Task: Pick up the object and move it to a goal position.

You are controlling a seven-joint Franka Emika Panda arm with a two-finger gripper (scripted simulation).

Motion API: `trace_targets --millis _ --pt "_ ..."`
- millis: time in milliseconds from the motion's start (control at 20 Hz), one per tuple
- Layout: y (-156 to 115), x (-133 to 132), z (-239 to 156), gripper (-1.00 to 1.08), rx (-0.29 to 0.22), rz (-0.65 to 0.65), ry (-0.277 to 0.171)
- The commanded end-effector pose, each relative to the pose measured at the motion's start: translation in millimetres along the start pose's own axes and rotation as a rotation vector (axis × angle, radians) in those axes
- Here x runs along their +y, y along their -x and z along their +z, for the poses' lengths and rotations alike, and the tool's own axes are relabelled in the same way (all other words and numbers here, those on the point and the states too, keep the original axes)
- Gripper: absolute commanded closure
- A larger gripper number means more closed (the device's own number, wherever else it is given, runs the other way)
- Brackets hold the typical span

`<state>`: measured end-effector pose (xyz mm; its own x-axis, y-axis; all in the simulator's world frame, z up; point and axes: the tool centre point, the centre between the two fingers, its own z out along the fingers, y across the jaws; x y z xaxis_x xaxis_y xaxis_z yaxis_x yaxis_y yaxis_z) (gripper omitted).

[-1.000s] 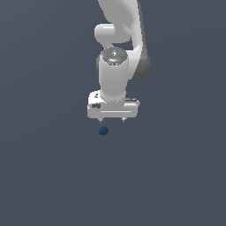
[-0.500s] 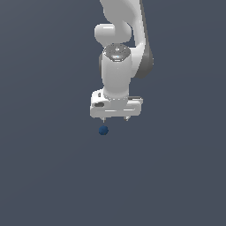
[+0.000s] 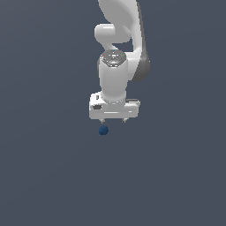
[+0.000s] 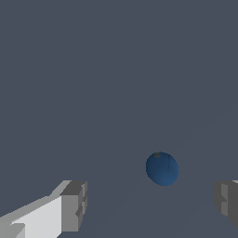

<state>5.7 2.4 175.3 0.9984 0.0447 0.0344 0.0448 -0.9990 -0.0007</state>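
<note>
The small dark blue ball (image 3: pixel 103 130) lies on the plain grey floor, just below the white gripper (image 3: pixel 113 120) in the exterior view, toward its left fingertip. In the wrist view the ball (image 4: pixel 162 168) sits between the two grey fingertips (image 4: pixel 74 206), nearer the one at the frame's edge, and touches neither. The gripper (image 4: pixel 151 204) is open and empty, its jaws spread wide apart above the ball.
The white arm (image 3: pixel 121 39) rises from the gripper to the top of the exterior view. Flat grey floor (image 3: pixel 44 176) surrounds the ball on all sides.
The gripper has shifted slightly and come down closer toward the ball. The ball has not moved.
</note>
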Motion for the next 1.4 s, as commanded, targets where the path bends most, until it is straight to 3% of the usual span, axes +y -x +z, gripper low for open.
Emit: trace_targets --millis 0,600,1050,1350 --pt "4.4 8.2 13.9 -0.92 -0.006 0.022 -0.001" --pt "36.5 52.9 87.7 -0.92 -0.032 0.146 0.003" --pt "39.3 55.3 97.1 -0.92 -0.035 0.152 0.003" --pt "41.5 55.9 124.2 -0.92 -0.035 0.154 0.003"
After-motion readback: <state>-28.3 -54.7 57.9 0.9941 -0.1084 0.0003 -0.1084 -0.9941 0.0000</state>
